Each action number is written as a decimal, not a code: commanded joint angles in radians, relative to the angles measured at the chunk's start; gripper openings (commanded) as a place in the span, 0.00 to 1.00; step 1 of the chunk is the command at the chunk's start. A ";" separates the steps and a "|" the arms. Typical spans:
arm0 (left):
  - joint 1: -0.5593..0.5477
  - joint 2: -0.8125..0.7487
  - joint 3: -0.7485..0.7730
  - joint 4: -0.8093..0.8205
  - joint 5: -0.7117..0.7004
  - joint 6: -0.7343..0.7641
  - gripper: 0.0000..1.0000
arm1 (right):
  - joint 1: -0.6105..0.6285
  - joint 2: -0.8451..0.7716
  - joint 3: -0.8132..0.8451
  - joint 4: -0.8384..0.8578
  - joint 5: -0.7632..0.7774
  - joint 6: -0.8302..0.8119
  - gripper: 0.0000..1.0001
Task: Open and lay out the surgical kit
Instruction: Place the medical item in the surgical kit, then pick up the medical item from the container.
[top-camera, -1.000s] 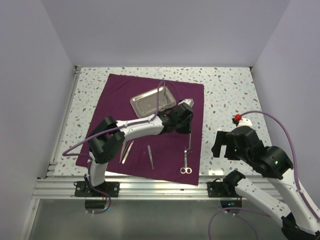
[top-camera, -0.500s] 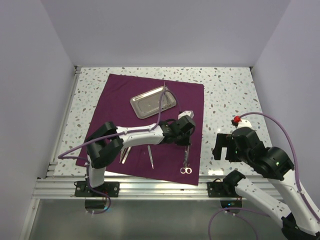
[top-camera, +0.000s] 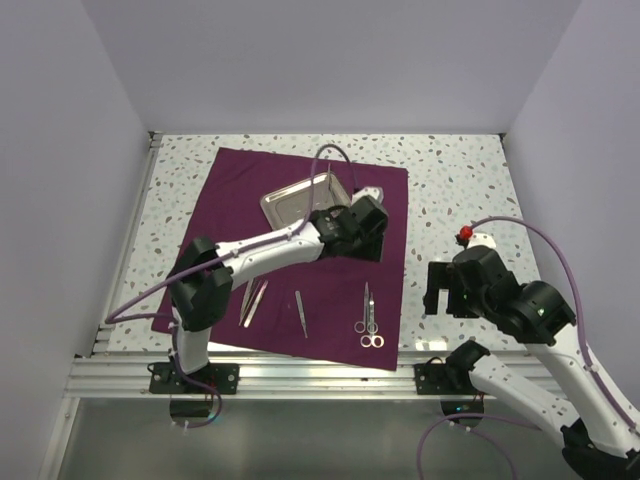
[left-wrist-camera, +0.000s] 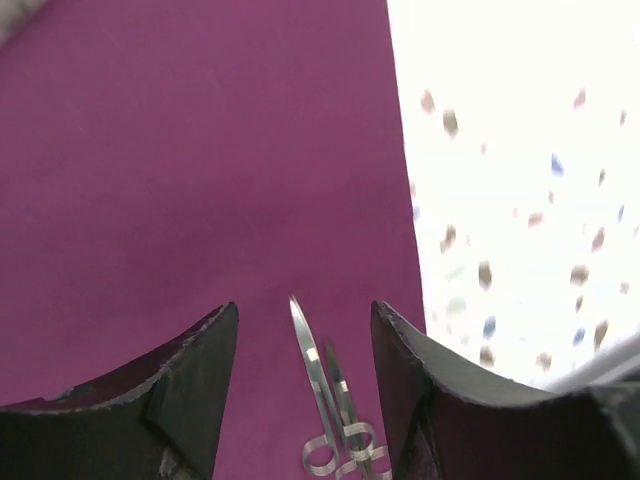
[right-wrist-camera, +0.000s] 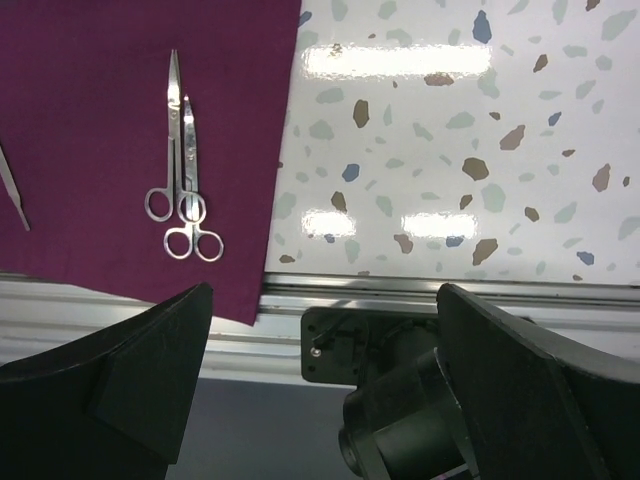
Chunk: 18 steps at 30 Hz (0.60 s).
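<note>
Left gripper (left-wrist-camera: 304, 312) is held spread and empty above the purple cloth (top-camera: 230, 190), at the right end of the steel tray (top-camera: 272, 203); the layout is judged nearly done. Tweezers (top-camera: 251, 301), then scissors (top-camera: 368, 320), are laid along the cloth's near edge, long axes running near to far, scissor tips pointing far, rings near. Next, reaching down to the steel tray is called for. Right gripper (right-wrist-camera: 325, 290) is held wide apart, empty, off the cloth.

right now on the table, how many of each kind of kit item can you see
cloth wrap: 1
steel tray: 1
scissors: 2
tweezers: 3 (two lie close together on the left)
thin instrument still in the tray: 1
total: 8
</note>
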 joint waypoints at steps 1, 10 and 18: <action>0.137 0.006 0.088 -0.020 -0.082 0.135 0.59 | -0.002 0.033 0.049 0.027 0.055 0.004 0.98; 0.309 0.244 0.370 -0.029 -0.175 0.394 0.57 | -0.003 0.116 0.066 0.037 0.112 0.018 0.98; 0.360 0.475 0.586 0.034 -0.270 0.433 0.58 | -0.003 0.184 0.086 0.028 0.141 0.023 0.98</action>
